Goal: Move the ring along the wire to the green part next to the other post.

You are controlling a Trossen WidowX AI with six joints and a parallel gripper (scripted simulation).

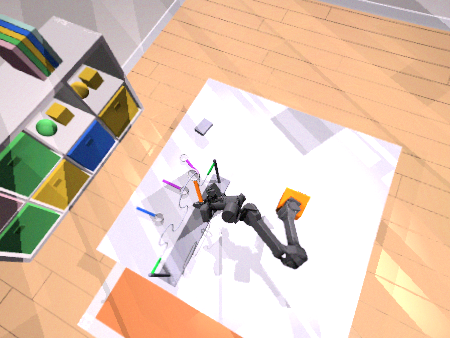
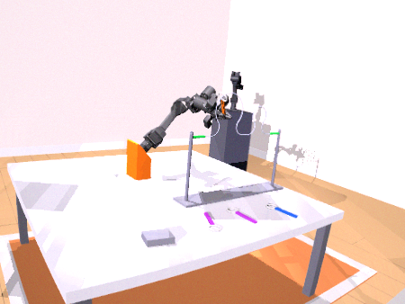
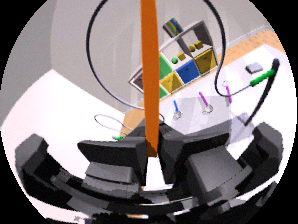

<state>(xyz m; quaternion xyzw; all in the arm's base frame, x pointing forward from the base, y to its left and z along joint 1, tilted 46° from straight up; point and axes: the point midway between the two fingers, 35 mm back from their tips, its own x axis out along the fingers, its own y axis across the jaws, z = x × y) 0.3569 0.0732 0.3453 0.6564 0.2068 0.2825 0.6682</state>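
The orange handle (image 1: 198, 191) (image 2: 223, 107) (image 3: 150, 75) stands up from my gripper (image 1: 201, 202) (image 3: 150, 117), which is shut on its lower end. The pale ring (image 1: 189, 173) is at the handle's far end, beyond the wrist view's top edge. The grey wire (image 2: 242, 107) (image 3: 88, 50) curves up around there; whether it passes through the ring or touches it is too small to tell. The nearer green part (image 1: 211, 168) (image 2: 199, 137) (image 3: 262, 77) joins one post (image 1: 217, 171) (image 2: 189, 166). The other green part (image 1: 156, 266) (image 2: 274, 133) joins the far post (image 2: 275, 162).
Two purple-handled rings (image 1: 172, 185) (image 2: 246, 217) and a blue-handled ring (image 1: 146, 212) (image 2: 286, 212) lie on the table beside the wire stand. A grey block (image 1: 204, 126) (image 2: 157, 237) lies near the table edge. An orange block (image 1: 304, 200) (image 2: 137, 162) stands at the arm's base.
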